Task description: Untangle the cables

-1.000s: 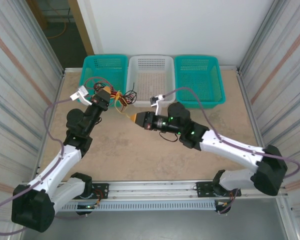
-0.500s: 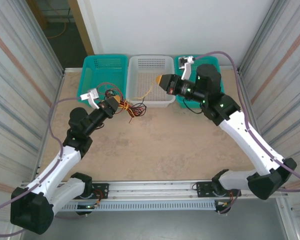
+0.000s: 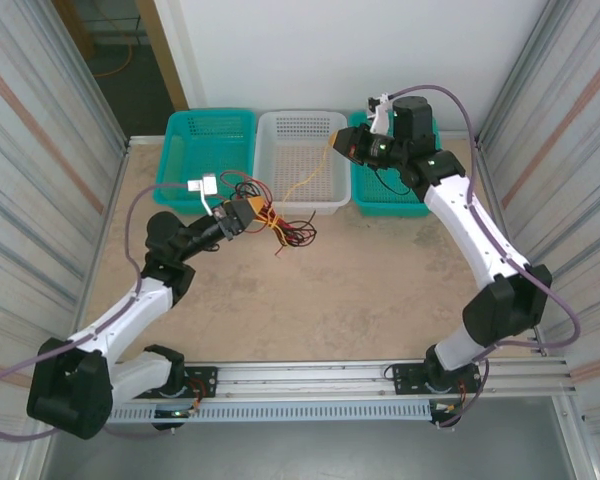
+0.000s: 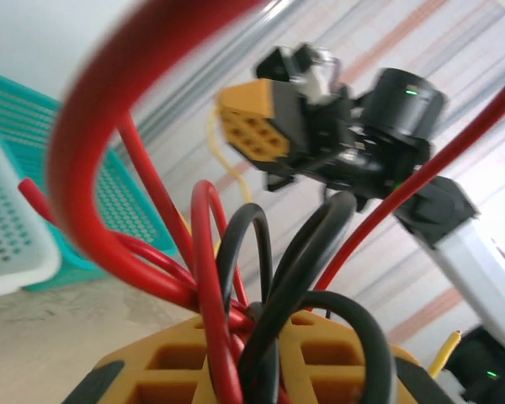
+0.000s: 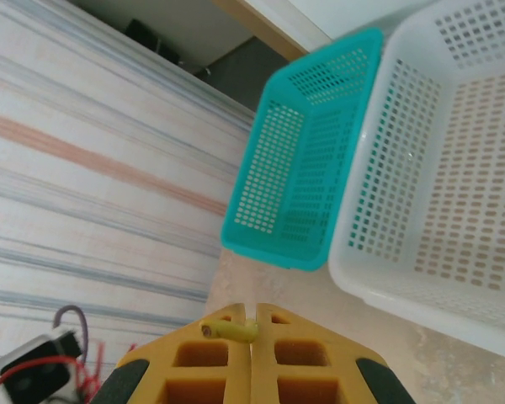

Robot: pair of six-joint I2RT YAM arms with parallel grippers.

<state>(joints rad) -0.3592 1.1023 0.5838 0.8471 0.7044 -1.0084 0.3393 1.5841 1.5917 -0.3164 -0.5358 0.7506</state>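
My left gripper is shut on the tangle of red and black cables, whose loops hang well above the table in front of the white basket. In the left wrist view those red and black cables rise between the yellow fingers of the left gripper. My right gripper is raised over the gap between the white and right teal baskets, shut on the end of the pale yellow cable. That cable trails down across the white basket toward the tangle. In the right wrist view the yellow cable end is pinched in the right gripper.
Three baskets line the far edge: a teal basket on the left, a white basket in the middle and a teal basket on the right. Corrugated walls close both sides. Bare table lies between the arms.
The right arm rose from the table's middle and swung back over the baskets, drawing the yellow cable out of the tangle. The left gripper moved right with the red and black bundle.
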